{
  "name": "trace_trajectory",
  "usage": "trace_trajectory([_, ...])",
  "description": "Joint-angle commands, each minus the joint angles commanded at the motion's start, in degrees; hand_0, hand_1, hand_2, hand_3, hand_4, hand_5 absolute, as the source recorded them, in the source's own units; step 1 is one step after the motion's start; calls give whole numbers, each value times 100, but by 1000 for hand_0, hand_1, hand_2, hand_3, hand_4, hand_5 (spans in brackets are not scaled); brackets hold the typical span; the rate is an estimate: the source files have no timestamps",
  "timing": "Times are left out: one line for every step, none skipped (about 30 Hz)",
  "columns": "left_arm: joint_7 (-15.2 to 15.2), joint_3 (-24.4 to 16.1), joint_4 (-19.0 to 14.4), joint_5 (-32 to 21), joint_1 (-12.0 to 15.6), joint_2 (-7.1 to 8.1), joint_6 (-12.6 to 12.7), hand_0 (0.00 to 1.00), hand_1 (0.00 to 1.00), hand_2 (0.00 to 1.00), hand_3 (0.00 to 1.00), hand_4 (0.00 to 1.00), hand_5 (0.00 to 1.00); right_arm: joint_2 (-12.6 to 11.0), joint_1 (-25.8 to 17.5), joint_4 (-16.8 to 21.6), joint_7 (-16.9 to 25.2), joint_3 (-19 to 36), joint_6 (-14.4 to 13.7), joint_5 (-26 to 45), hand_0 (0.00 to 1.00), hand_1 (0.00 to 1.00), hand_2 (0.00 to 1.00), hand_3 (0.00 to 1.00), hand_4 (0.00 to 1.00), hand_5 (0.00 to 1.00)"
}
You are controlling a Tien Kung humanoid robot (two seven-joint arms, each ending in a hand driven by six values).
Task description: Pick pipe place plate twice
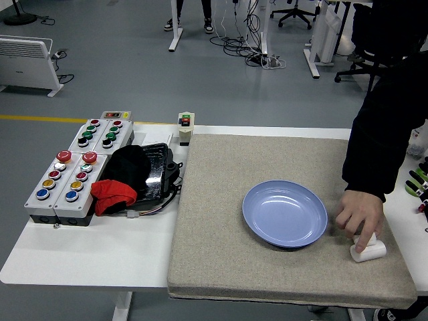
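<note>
A blue plate point(284, 213) lies on the beige mat point(221, 261), right of centre, with nothing in it. A person's hand point(359, 214) in a black sleeve rests on the mat just right of the plate. It grasps short white pipes point(369, 250), whose ends show under the fingers near the mat's right edge. Neither of my hands shows in the picture; only a few green and black parts point(418, 182) stand at the far right edge.
Two grey button boxes point(77, 167) sit at the table's left. Beside them lies a black device point(148, 170) with a red cloth point(112, 196). A small switch box point(186, 127) stands at the mat's far left corner. A bottle point(418, 139) peeks in at right.
</note>
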Motion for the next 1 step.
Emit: trace_trajectory([0,2,0,-1,2,0,-1,696,687,712,664,343,998,2,0,-2,19,-1,-29,-15,843,796,874,822,593,605])
